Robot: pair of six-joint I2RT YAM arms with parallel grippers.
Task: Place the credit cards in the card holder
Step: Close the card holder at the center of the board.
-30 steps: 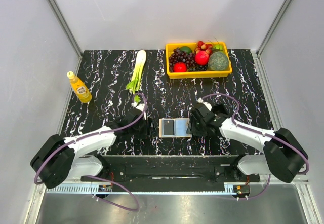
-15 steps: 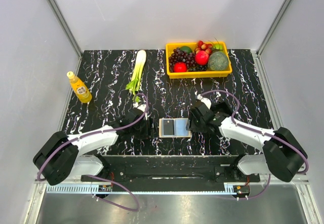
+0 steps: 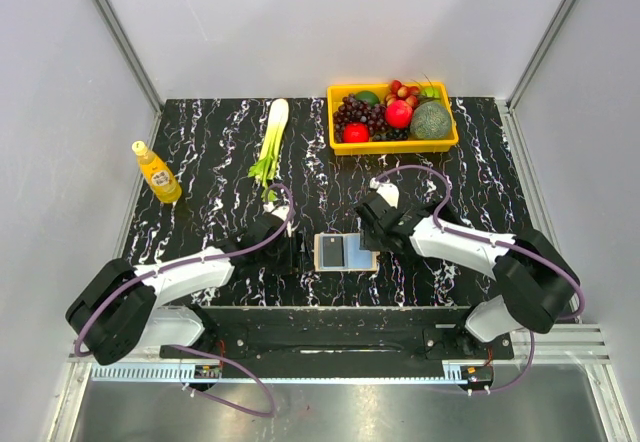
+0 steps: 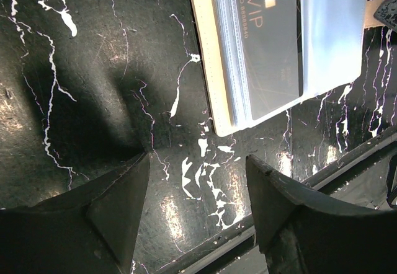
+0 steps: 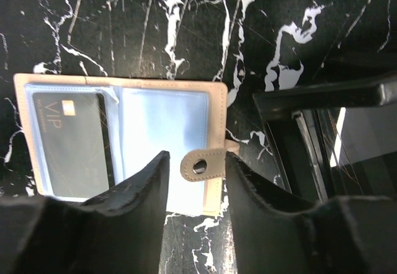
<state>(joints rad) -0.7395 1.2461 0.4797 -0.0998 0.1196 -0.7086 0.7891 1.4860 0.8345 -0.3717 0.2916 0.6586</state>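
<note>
While the card holder (image 3: 345, 252) lies open, left claw (image 4: 197, 162) and right claw (image 5: 195, 157) stand released.

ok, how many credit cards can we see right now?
1. A dark VIP card sits in the left sleeve of the open card holder; more may be hidden behind it.

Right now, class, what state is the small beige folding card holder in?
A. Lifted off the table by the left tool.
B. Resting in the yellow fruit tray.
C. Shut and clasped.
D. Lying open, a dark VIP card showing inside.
D: the small beige folding card holder lies spread open, its clasp tab undone, with the dark grey VIP card on one page.
</note>
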